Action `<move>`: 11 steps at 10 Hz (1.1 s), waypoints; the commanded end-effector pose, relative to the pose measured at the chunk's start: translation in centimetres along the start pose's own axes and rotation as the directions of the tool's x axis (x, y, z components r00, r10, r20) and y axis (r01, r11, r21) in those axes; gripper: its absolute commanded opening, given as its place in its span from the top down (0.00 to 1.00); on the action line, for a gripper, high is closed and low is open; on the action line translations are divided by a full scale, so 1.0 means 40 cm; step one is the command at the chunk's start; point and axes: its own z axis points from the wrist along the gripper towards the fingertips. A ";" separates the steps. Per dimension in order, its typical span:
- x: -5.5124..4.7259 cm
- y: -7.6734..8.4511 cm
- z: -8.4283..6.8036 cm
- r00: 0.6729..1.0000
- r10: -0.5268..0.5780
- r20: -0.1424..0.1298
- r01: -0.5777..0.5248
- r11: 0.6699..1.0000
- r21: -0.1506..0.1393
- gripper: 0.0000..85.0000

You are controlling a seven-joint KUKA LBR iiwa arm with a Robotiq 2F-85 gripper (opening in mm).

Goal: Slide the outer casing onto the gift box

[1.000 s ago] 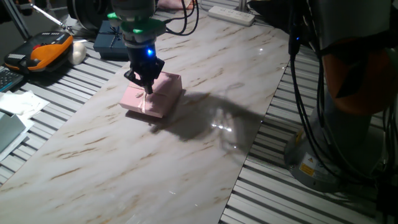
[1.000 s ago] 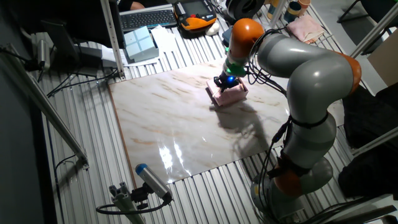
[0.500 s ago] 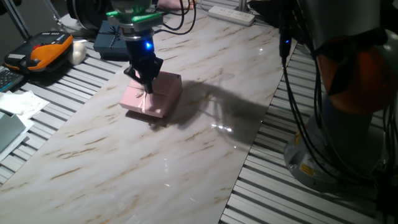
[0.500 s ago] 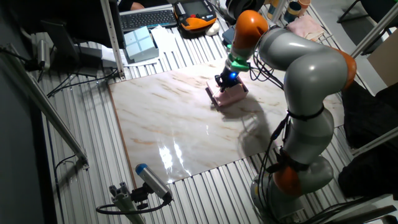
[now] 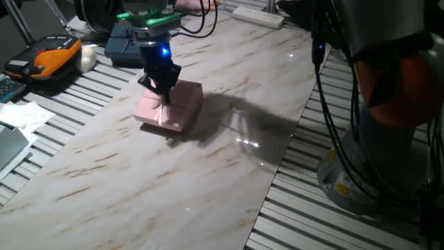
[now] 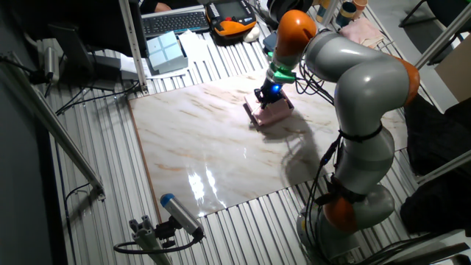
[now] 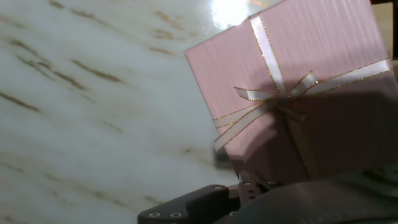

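The gift box is a flat pale pink square lying on the marble board, also seen in the other fixed view. In the hand view its thin ribbon and bow fill the upper right. The outer casing has the same pink, and I cannot tell it apart from the box; the far end of the pink block looks a little thicker. My gripper points down over the box near the bow, and its dark fingers taper to one point, shut on nothing. It shows small in the other fixed view.
A dark blue bowed box lies behind the gripper, off the board's far-left corner. An orange and black device and papers sit at the left. A power strip lies at the back. The arm's base stands beside the board.
Over the last second the arm's elbow swung and the gripper stayed over the same spot on the box. The pink box has stayed put. Nothing moved in the last half second.
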 end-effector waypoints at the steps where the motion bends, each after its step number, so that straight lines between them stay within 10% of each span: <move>1: -0.004 0.012 0.020 0.999 -0.004 0.041 0.003 1.000 0.026 1.00; 4: -0.022 0.048 0.097 0.995 0.002 0.098 -0.007 0.998 0.058 1.00; 6: -0.027 0.059 0.123 0.989 -0.013 0.151 -0.011 0.987 0.161 1.00; 11: -0.030 0.069 0.161 0.980 0.002 0.197 -0.044 0.976 0.212 1.00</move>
